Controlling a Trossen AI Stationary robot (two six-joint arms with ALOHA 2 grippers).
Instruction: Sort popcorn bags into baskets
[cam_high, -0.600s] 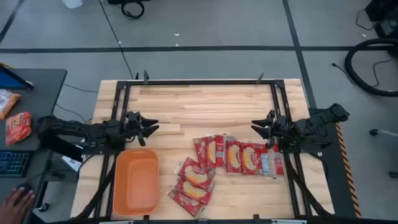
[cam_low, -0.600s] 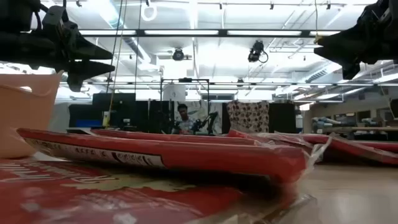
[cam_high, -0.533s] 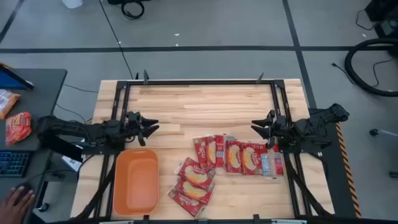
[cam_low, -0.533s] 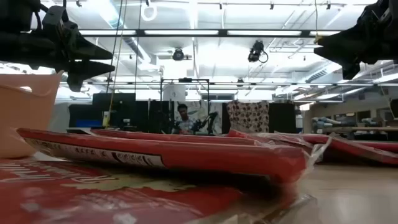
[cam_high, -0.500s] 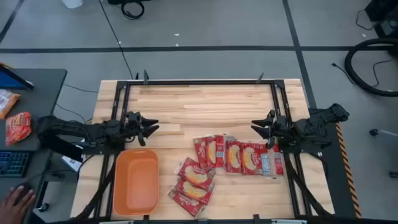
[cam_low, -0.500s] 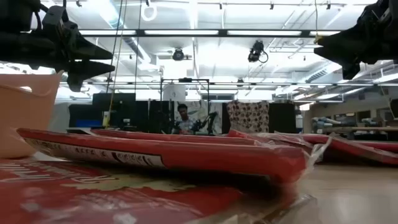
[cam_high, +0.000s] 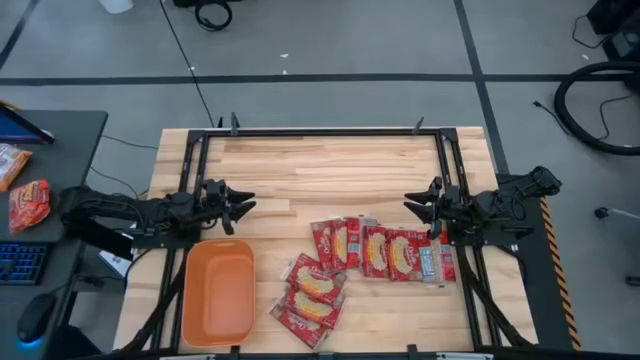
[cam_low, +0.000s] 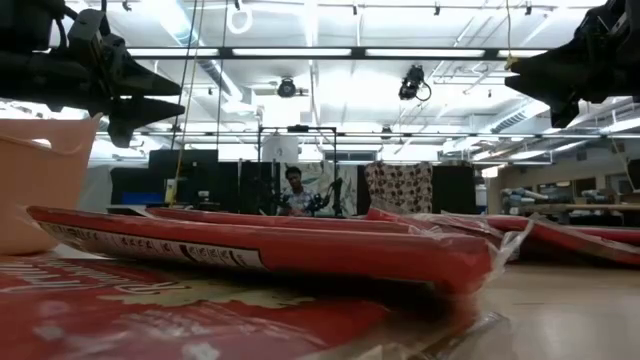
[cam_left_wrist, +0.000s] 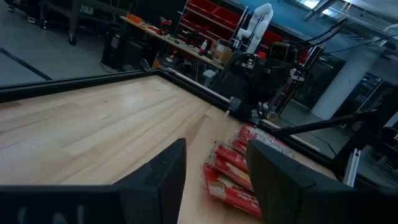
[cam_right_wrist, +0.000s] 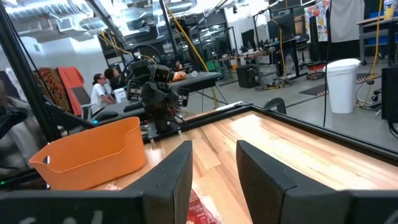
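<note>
Several red popcorn bags with cream-yellow panels lie flat on the wooden table: a row (cam_high: 385, 250) near the right arm and a small overlapping pile (cam_high: 312, 290) nearer the front edge. The shallow orange basket (cam_high: 217, 291) sits at the table's front left, holding nothing. My left gripper (cam_high: 243, 205) hovers open just beyond the basket's far end, pointing right. My right gripper (cam_high: 413, 203) hovers open beyond the row of bags, pointing left. Both are raised above the table in the low view. The left wrist view shows bags (cam_left_wrist: 231, 176) ahead; the right wrist view shows the basket (cam_right_wrist: 93, 152).
Black frame rails (cam_high: 320, 131) run along the table's far, left and right sides. The far half of the table top (cam_high: 320, 170) is bare wood. A grey desk (cam_high: 40, 190) left of the table carries an orange-red snack packet (cam_high: 28, 204). People sit in the room behind (cam_right_wrist: 102, 87).
Both arms have kept still. A person's hand that showed at the near left corner beside the desk has gone out of view.
</note>
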